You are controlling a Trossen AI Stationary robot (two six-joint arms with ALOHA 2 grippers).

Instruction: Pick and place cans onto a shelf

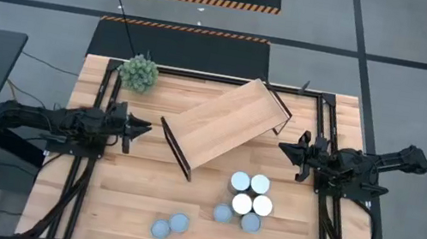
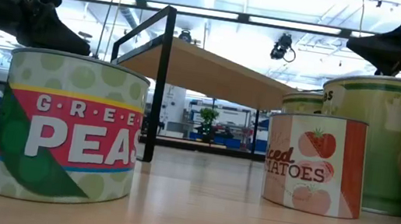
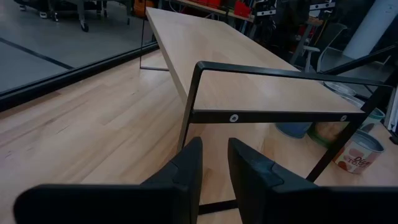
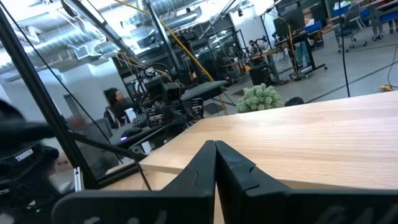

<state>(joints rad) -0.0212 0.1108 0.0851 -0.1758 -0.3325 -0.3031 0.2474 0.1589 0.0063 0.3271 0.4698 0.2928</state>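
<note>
The light-wood shelf (image 1: 224, 124) stands slantwise at mid-table on its black end frames (image 1: 175, 149); it also shows in the low view (image 2: 214, 71). Several cans stand upright in a cluster (image 1: 247, 202) near the shelf's right front. Two blue-grey-topped cans (image 1: 169, 226) stand by the near edge. In the low view a green peas can (image 2: 68, 129) and a teal fish can (image 2: 315, 163) stand closest. My left gripper (image 1: 142, 129) hovers left of the shelf's near end frame (image 3: 273, 93), fingers a narrow gap apart (image 3: 214, 165), empty. My right gripper (image 1: 285, 149) hovers right of the shelf, shut (image 4: 216, 152), empty.
A green bushy plant ball (image 1: 139, 72) sits at the table's far left corner and shows beyond the shelf in the right wrist view (image 4: 261, 98). Black rails (image 1: 330, 126) run along the table's sides. A person sits in the room beyond (image 4: 115, 102). Bare wood lies left of the cans (image 1: 125, 183).
</note>
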